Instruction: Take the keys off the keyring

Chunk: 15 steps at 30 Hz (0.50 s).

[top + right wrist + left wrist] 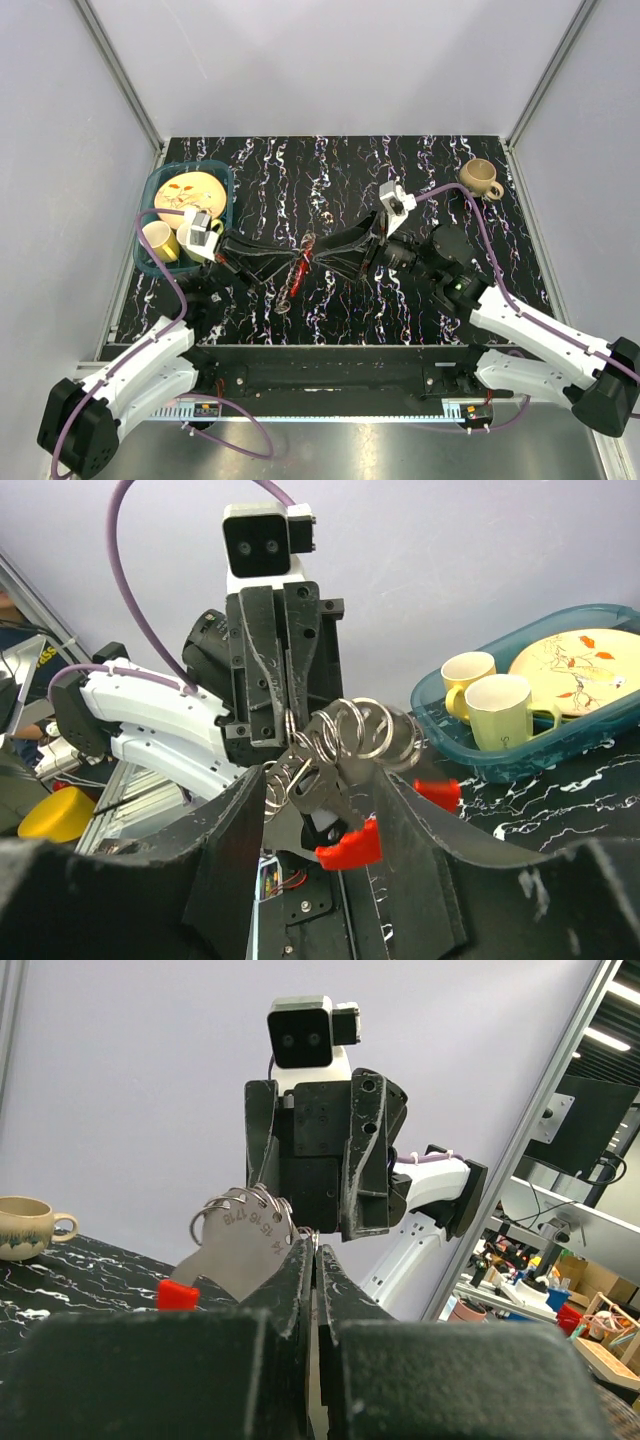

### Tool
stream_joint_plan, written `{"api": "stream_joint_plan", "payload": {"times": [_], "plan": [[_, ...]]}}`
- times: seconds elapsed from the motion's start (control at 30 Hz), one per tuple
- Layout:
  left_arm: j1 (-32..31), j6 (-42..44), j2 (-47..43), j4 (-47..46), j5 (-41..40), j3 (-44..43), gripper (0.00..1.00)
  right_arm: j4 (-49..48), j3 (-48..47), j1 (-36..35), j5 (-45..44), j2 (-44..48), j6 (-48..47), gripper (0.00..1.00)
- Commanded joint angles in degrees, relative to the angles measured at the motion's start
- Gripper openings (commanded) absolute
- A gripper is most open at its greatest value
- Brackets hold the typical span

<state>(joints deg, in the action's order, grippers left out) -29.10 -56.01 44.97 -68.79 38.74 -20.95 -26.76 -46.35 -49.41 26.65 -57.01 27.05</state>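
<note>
Top external: separation step in hand. Left hand (316, 1260) pinched keyring (352, 728); right hand (325, 790) straddled keys (240, 1250), grip unclear. Next, probably: thread one key round the coil.

pale grey walls (330, 60), black marbled table (330, 170)

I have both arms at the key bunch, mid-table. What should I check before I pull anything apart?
1. Left gripper pinching the keyring: ok, its fingers are closed on a thin metal loop.
2. Right gripper gripping the keys: cannot tell; its fingers stand apart around the bunch.
3. Bunch off the table: ok, it appears to hang between the grippers.
4. Red piece free of both grippers: cannot tell; it sits low between the right fingers.
5. Basket with mugs out of the way: ok, it is off to the left side.
</note>
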Motion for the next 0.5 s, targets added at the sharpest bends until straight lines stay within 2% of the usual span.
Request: {"api": "stream_joint_plan", "payload": {"times": [0.0, 0.47], "plan": [[0.4, -0.4, 1.3, -5.9, 1.0, -0.3, 0.0, -2.2, -2.9, 0.4, 2.4, -1.3, -2.2, 0.53], [0.5, -1.7, 2.7, -8.5, 2.2, -0.3, 0.0, -3.3, -4.5, 0.3, 4.4, -5.5, -2.2, 0.53]]}}
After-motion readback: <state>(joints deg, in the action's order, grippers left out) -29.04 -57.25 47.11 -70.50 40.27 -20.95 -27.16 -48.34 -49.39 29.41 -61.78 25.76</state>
